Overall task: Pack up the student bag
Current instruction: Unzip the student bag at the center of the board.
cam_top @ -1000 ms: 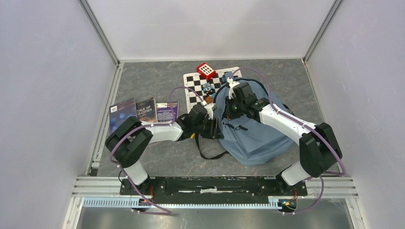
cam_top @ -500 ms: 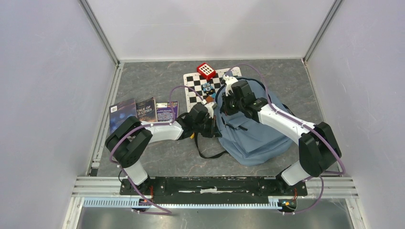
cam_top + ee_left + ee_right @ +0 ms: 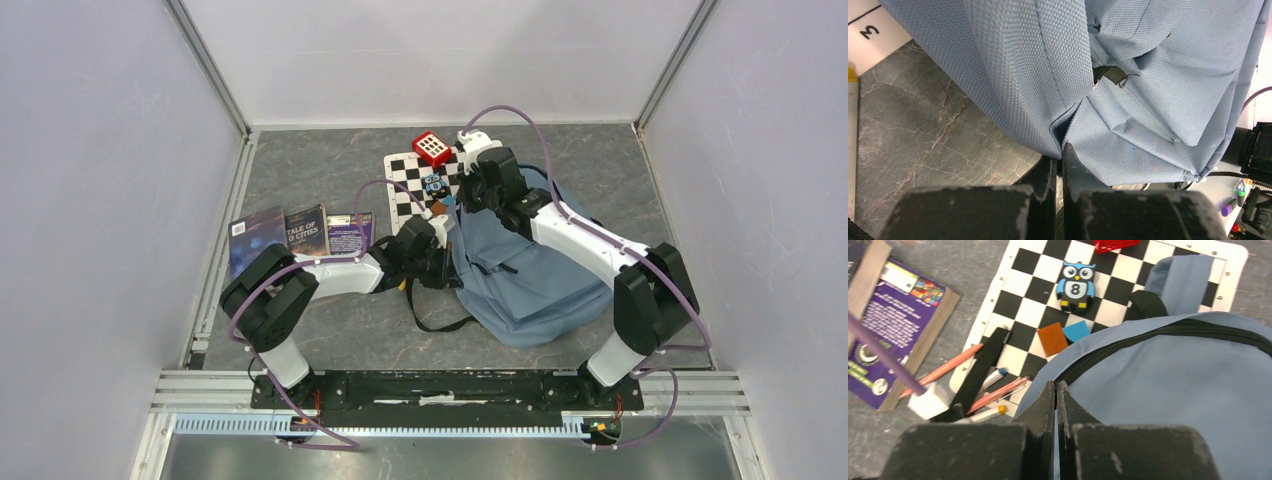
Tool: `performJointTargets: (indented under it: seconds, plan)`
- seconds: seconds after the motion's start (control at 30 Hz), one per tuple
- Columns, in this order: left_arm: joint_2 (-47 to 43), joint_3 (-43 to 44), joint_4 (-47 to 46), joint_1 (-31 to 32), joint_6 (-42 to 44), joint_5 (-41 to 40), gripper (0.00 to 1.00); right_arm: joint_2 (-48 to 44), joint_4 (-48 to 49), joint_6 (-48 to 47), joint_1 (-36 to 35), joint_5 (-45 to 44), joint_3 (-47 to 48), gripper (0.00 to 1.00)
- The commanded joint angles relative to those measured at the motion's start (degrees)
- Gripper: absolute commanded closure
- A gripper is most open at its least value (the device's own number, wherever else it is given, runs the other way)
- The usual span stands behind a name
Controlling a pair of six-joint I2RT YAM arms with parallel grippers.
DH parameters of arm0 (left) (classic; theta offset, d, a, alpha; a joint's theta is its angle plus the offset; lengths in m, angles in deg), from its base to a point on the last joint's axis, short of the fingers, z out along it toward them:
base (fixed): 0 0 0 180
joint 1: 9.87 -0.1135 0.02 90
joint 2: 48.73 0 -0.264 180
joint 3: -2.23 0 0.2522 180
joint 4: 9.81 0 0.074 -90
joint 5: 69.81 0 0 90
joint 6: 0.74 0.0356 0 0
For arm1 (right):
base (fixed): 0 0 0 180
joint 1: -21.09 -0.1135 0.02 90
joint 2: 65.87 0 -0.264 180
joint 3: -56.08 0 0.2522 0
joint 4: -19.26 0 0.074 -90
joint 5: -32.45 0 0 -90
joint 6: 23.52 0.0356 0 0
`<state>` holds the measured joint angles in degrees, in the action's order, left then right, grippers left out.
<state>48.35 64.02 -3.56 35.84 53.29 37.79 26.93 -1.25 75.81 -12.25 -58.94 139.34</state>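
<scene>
The student bag (image 3: 530, 280), blue-grey with black straps, lies right of centre on the grey table. My left gripper (image 3: 446, 264) is at its left edge and shut on a fold of the blue fabric (image 3: 1148, 75). Its jaws stand pressed together with the cloth pinched at their tips (image 3: 1060, 150). My right gripper (image 3: 466, 204) is at the bag's far left corner, beside the dark zipper (image 3: 1148, 332). It is shut (image 3: 1055, 386) on the bag's rim (image 3: 1173, 385).
A checkered mat (image 3: 405, 170) lies behind the bag with an owl toy (image 3: 1076, 282), a red block (image 3: 431, 148), orange (image 3: 1052, 339) and blue (image 3: 1077, 331) blocks. Pens (image 3: 948, 367) and markers lie at its corner. Three books (image 3: 305, 230) lie to the left.
My left gripper has shut on the bag's left edge. My right gripper has moved toward the far side.
</scene>
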Motion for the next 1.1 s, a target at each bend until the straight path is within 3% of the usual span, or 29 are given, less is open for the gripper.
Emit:
performJointTargets:
  seconds: [0.0,0.1,0.17,0.23,0.3,0.37,0.5,0.63,0.9,1.0,1.07]
  plan:
    - [-2.29,0.05,1.32,0.24,3.73,1.05,0.98,1.68,4.28,-3.7,-0.06,-7.01,4.78,1.0]
    - [-3.87,-0.4,1.27,0.42,4.47,1.04,0.98,2.74,2.6,-4.18,-0.06,-7.36,6.45,1.0]
    - [-6.18,-1.02,1.79,0.43,4.69,-0.51,0.91,2.29,2.56,-4.21,-0.06,-5.63,6.31,1.0]
    - [-9.47,-1.52,2.85,0.35,4.75,-2.97,0.76,1.46,2.4,-4.2,-0.06,-3.56,5.9,1.0]
    - [-12.81,-1.39,5.03,0.34,4.54,-5.68,0.42,0.2,2.12,-4.07,-0.06,-1.59,4.9,1.0]
    - [-15.38,0.21,9.24,0.1,4.3,-8.87,0.24,-1.44,1.86,-3.55,-0.1,0.0,3.5,1.0]
    - [-18.04,4.37,14.0,-1.58,3.07,-13.25,0.11,-6.39,1.64,-2.67,-0.06,1.21,-0.75,1.0]
    - [-16.34,6.85,11.14,-3.87,1.05,-13.27,0.01,-9.86,1.64,-0.91,-0.12,3.95,-3.61,1.0]
    - [-5.47,16.76,7.03,-6.58,0.88,-8.13,0.05,-13.63,1.56,2.12,-0.14,4.81,-5.49,1.0]
    - [-3.41,19.1,5.44,-6.6,1.91,-6.54,0.19,-14.84,1.3,2.5,-0.14,4.67,-6.08,1.0]
    - [-2.22,20.43,5.97,-6.6,2.34,-5.7,0.36,-15.36,0.98,2.79,-0.15,4.64,-6.31,1.0]
